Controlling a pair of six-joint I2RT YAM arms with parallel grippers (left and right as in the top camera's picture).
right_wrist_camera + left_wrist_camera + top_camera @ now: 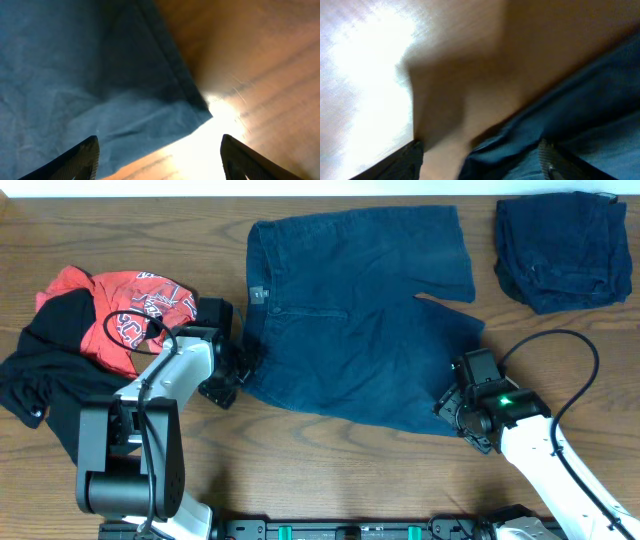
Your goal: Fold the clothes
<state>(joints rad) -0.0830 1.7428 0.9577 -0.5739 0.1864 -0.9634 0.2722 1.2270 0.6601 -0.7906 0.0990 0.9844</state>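
The dark blue denim shorts [350,310] lie spread flat in the middle of the table, waistband to the left. My left gripper [240,368] is at the waistband's near corner. In the left wrist view its jaws [480,152] are open, with the shorts' edge [580,100] lying between them. My right gripper [455,405] is at the near right leg hem. In the right wrist view its jaws [159,147] are open and low over the hem corner [150,100]. The red white-lettered T-shirt [130,305] and the black garment [45,375] lie heaped at the left. The folded navy denim [560,250] lies at the far right.
The wooden table [330,470] shows bare along the front between the two arms. The left arm's base [130,460] stands at the front left, next to the black garment. A black cable [560,340] loops above the right arm.
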